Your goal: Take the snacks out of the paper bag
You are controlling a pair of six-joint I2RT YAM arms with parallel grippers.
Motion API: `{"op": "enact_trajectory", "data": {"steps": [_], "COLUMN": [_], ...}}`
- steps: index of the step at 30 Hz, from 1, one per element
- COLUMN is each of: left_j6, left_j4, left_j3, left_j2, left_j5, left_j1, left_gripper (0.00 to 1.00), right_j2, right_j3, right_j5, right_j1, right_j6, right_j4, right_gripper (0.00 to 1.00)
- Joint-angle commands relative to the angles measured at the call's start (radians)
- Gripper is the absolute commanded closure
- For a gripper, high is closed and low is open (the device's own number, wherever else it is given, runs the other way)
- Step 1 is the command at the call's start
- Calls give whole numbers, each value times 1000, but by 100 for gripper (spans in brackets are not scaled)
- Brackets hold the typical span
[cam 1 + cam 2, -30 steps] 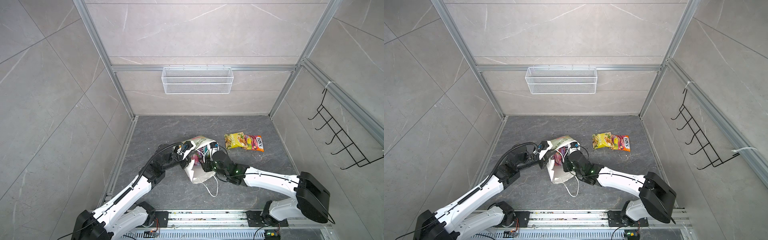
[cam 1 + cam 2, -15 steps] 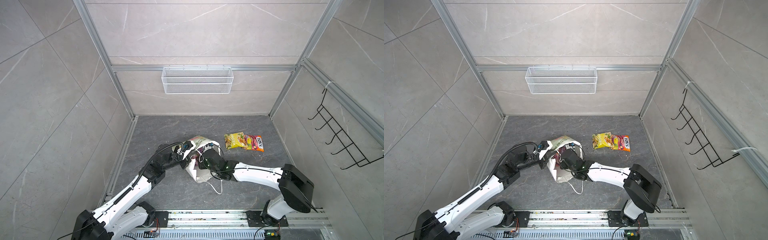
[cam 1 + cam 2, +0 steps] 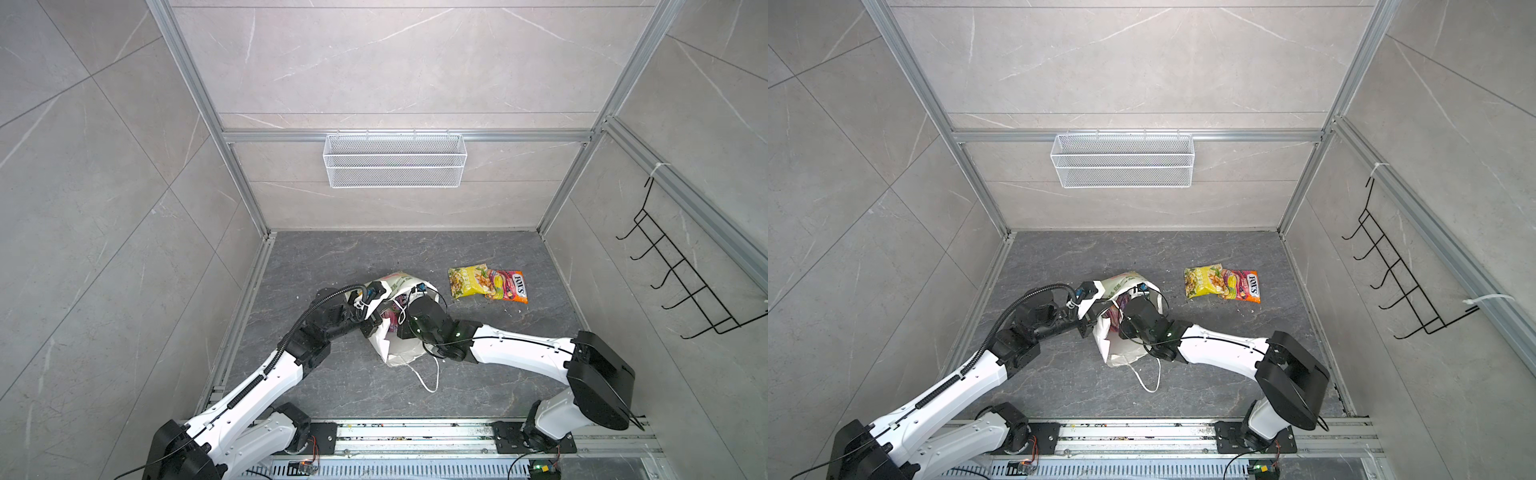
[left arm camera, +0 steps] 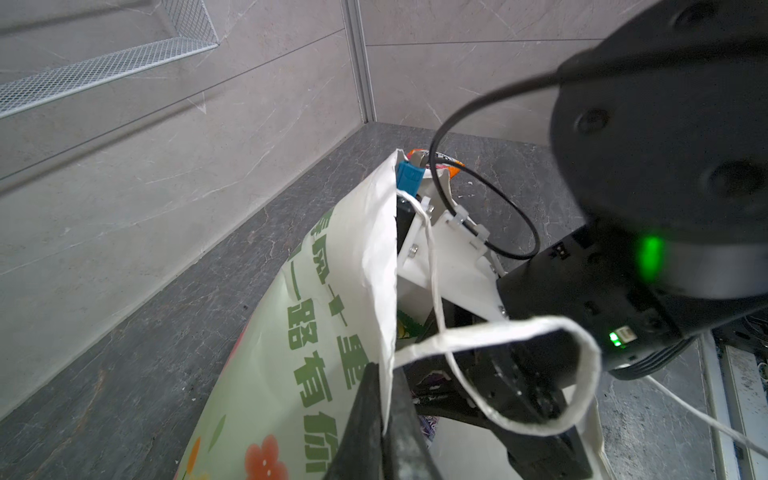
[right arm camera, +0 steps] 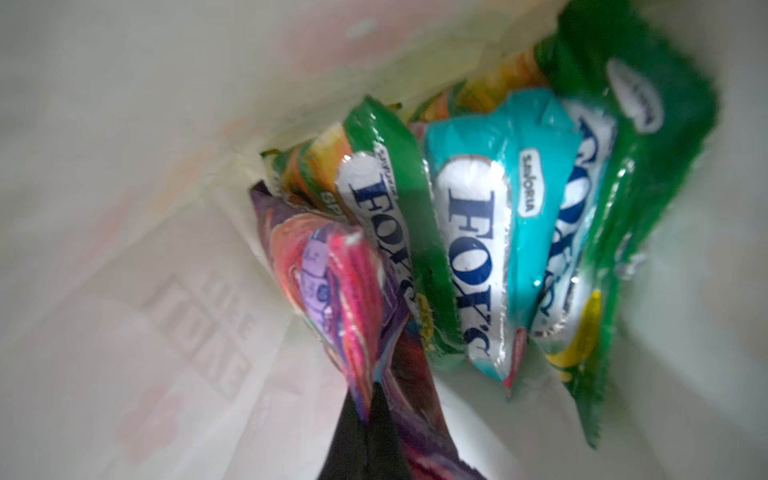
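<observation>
The snacks are in two places.

**Top views.** In both top views the paper bag [image 3: 399, 357] sits near the middle of the tabletop [image 3: 332, 395]. A yellow packet [image 3: 467, 281] and an orange-pink FOX'S packet [image 3: 510, 286] overlap and lie outside the bag, toward the right edge. The left arm [image 3: 291, 365] and right arm [image 3: 519, 353] meet at the bag mouth, where their fingertips are hidden.

**Left wrist view.** The left gripper [image 4: 384, 419] is clamped on the bag rim, with the paper pinched between its dark fingers. A white cord handle [image 4: 540, 328] loops across the right arm's wrist.

**Right wrist view (blurred).** Inside the bag, the right gripper [image 5: 368, 432] appears clamped on the edge of a purple packet [image 5: 316, 270]. A green packet [image 5: 390, 174], a teal packet [image 5: 498, 199] and a second green packet [image 5: 648, 124] are packed against it.

**Procedure.**
- Hold the rim grip firm.
- Withdraw the purple packet straight out through the mouth, slowly.
- Check that the touching green packet does not drag along.
- Clear the cord handle before lifting away, as it is likely to snag.
- Set the packet on bare tabletop beside the two already out.
</observation>
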Motion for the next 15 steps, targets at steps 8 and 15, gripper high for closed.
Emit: {"op": "enact_trajectory", "data": {"steps": [8, 15], "left_j6": [0, -2], "left_j4": [66, 51], "left_j3": [31, 46], "left_j2": [6, 5], "left_j5": [-9, -41], "left_j1": [-8, -8], "left_gripper": [100, 100], "right_j2": [-219, -344], "right_j3": [-72, -106], "right_j5": [-60, -159], "right_j1": [4, 3], "right_j6": [-146, -293], "right_j4": [-8, -35], "right_gripper": [100, 100]}}
